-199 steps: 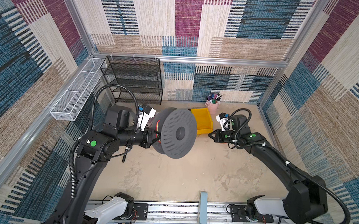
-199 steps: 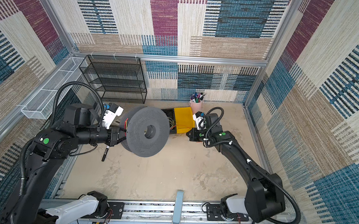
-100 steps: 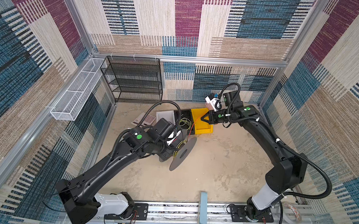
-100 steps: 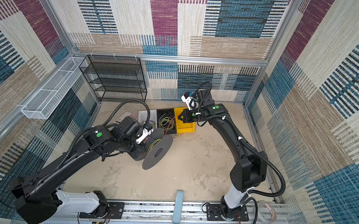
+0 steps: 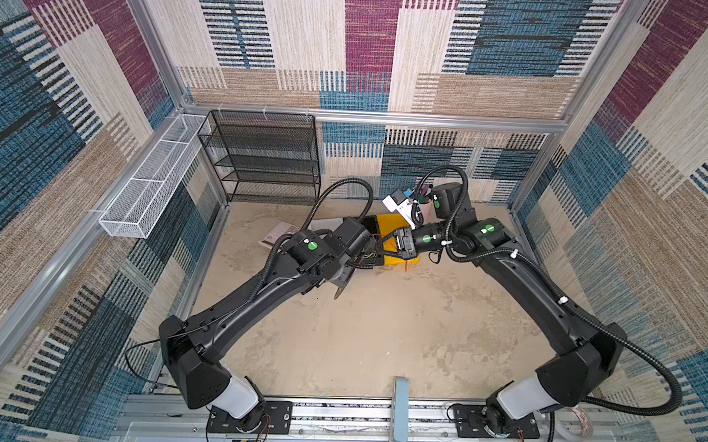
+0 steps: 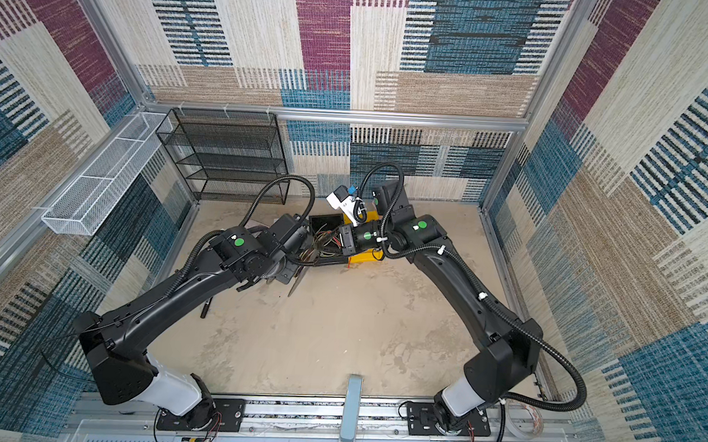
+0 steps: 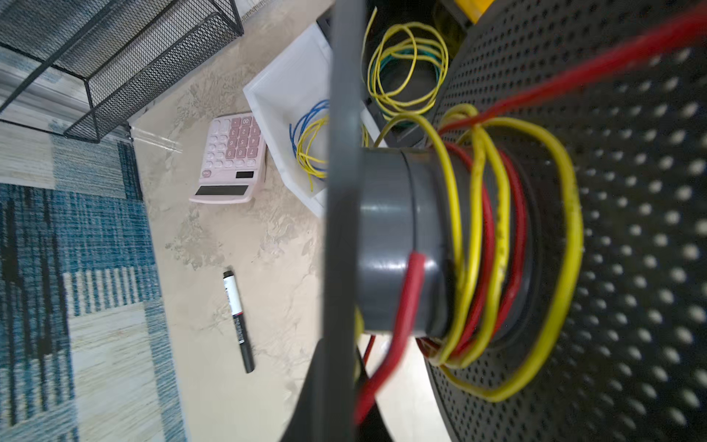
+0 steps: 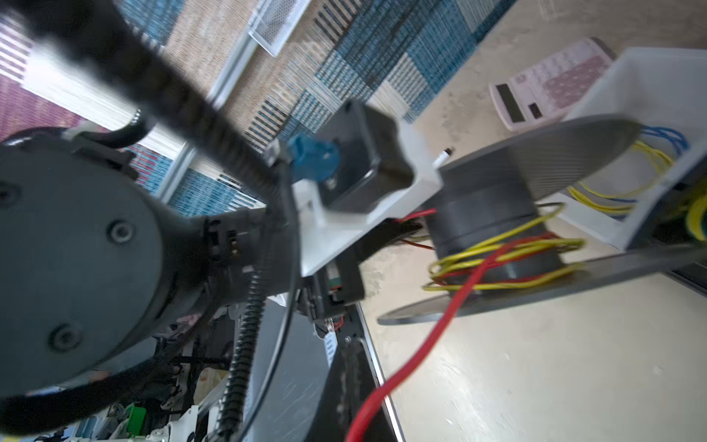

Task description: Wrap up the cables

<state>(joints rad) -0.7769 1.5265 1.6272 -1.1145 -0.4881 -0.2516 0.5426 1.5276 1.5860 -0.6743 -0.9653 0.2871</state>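
1. Left wrist view: the red cable (image 7: 411,291) lies in a few turns round the grey hub of the spool (image 7: 390,229), mixed with loops of yellow wire (image 7: 572,214).
2. Right wrist view: the same red cable (image 8: 445,312) leaves the hub and runs out of the picture's edge. The right pincer's fingers show at the bottom middle.
3. In a top view the left pincer (image 5: 338,276) is clenched on the spool (image 5: 341,287), which now shows almost edge-on. Half a second ago its flange was a slanted oval. A second ago it faced the camera full and round (hiding the black bin (image 6: 325,220)).
4. The left arm now stretches low across the desk (image 5: 379,348) toward the bins. A second ago it stood folded up near the left wall.
5. The right pincer (image 5: 384,243) is clenched, but what it grips I cannot tell. It sits over the yellow bin (image 5: 387,228), close to the spool. That is higher than half a second ago, and a second ago it lay to the right of that bin.
6. Several things have kept their places:
   - the pink calculator (image 7: 229,157);
   - the marker (image 7: 239,321);
   - the white bin (image 7: 283,88) with its blue-and-yellow coil (image 7: 310,149);
   - the yellow-green coil (image 7: 405,69).
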